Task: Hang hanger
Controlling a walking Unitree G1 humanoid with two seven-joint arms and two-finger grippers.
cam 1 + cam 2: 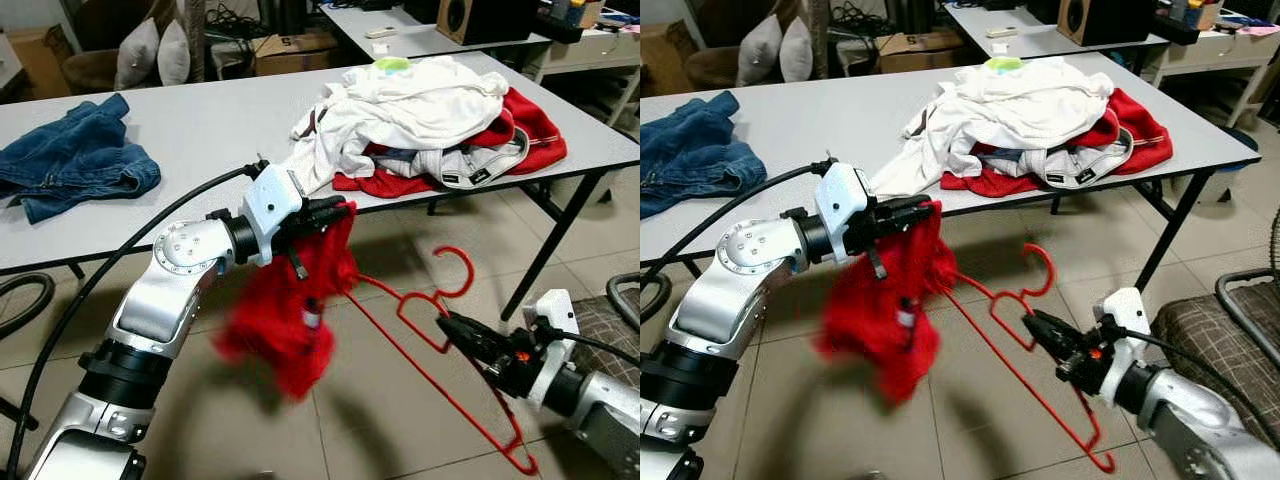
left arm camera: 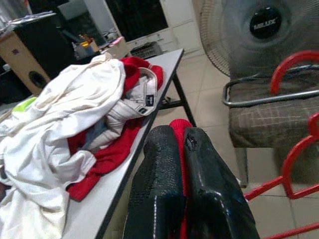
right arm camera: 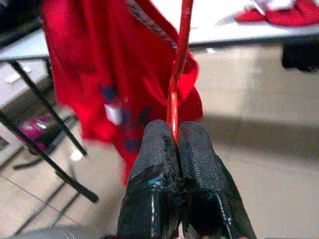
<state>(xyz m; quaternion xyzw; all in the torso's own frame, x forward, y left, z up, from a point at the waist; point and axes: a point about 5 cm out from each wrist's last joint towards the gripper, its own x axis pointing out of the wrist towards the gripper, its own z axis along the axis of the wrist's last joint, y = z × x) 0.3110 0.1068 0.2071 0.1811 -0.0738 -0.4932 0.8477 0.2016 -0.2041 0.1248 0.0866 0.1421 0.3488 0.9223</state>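
The left tool (image 1: 335,212) was clenched on a fold of the red garment (image 1: 290,310), holding it out in front of the grey counter (image 1: 200,130) so the cloth drooped in a blurred bunch above the tiled floor (image 1: 400,420). The right tool (image 1: 455,330) was pinched shut on the red plastic hanger (image 1: 440,300), gripping it on the thin bar near the neck, hook (image 1: 458,270) pointing up and the far corner dipping but well clear of the floor. One end of the hanger reached into the hanging cloth – how far inside I couldn't tell.

From where I stood the worry was the grip on that bar. It was a narrow thing caught between two fingertips, and any twist from the garment's weight looked likely to swing the hanger round or slip it free. The cloth was held by one small pinch too (the wrist view showed only a sliver of red between the fingers (image 2: 159,179)), so a tug from the other arm might have pulled it out and dropped it. The hook could also have snagged on the counter's edge, which sat just behind, under the heap of white and red laundry (image 1: 420,120). The denim jacket (image 1: 75,155) lay well apart.
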